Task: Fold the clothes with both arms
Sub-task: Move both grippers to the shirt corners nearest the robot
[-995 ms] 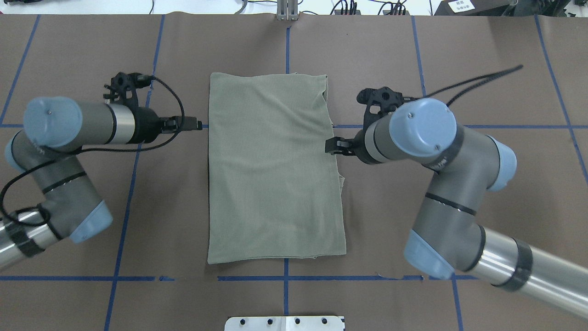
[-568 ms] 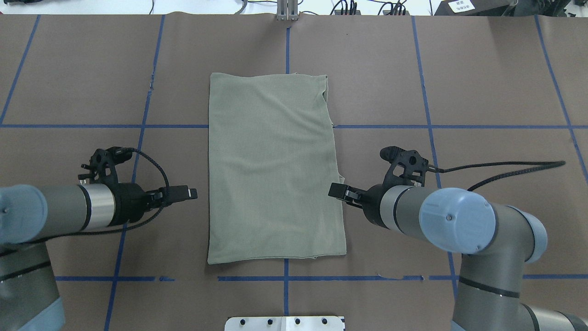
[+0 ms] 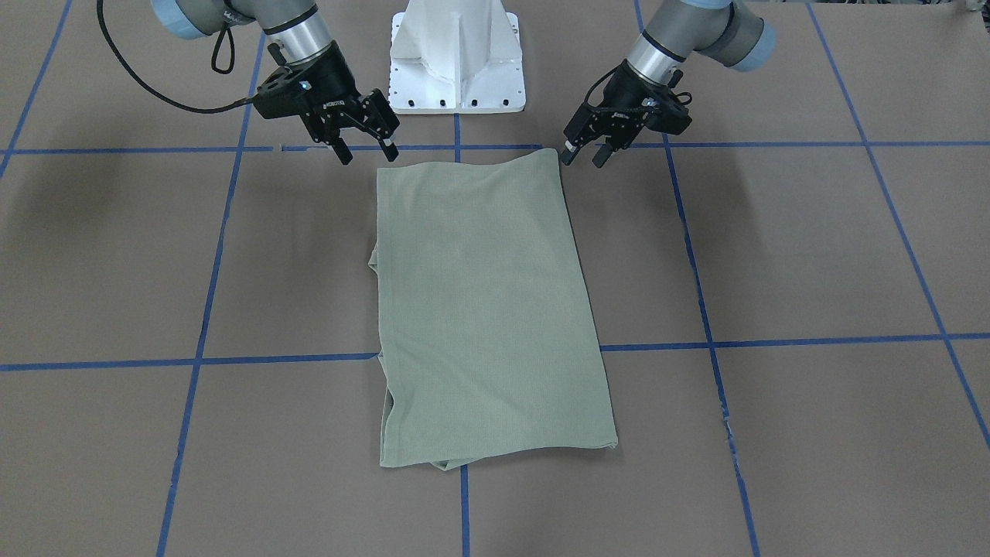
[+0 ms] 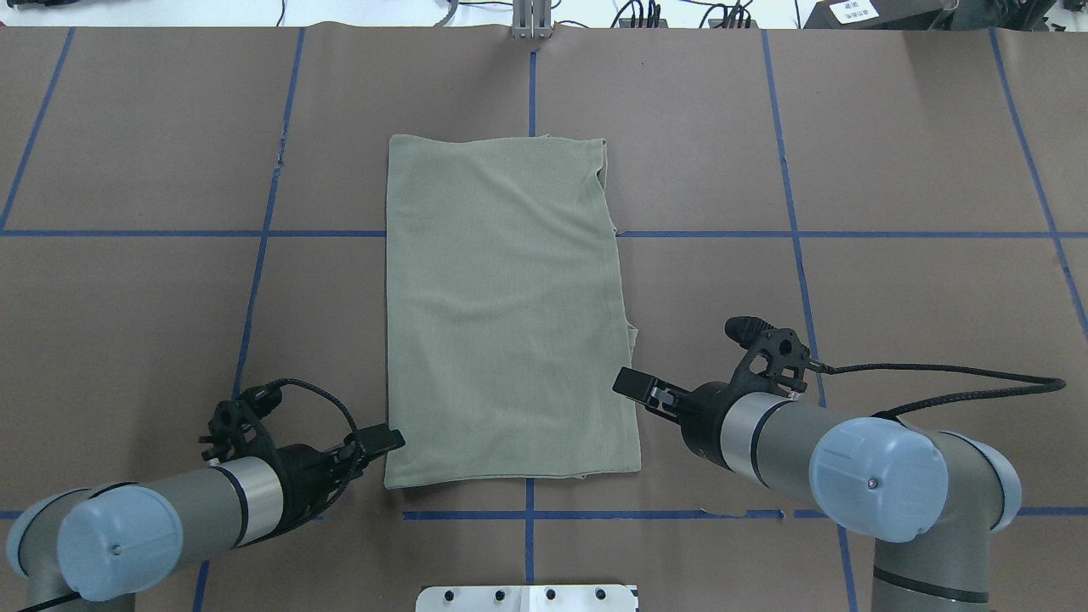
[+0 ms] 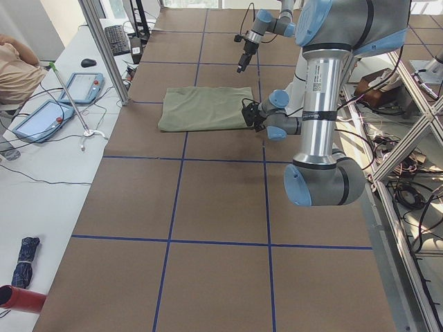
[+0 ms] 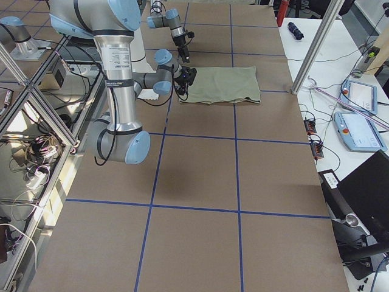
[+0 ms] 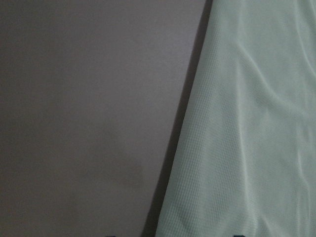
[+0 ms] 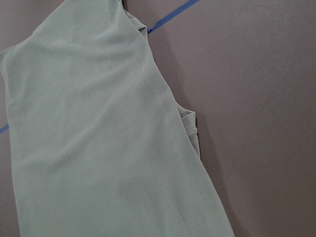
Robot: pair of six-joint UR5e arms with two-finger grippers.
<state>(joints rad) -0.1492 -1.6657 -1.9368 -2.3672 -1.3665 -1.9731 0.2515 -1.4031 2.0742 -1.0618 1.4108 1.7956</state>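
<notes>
The shirt (image 3: 479, 294) is soft and floppy. We'd pinch its corners by our left claw (image 3: 582, 160) and right claw (image 3: 370, 157), both spread apart.

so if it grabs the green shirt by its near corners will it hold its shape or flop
Probably flops: the shirt lies in soft ripples, so it should sag between grips. Its thin knit suggests it's light. Layers peeking at its right edge may slide apart.
</notes>
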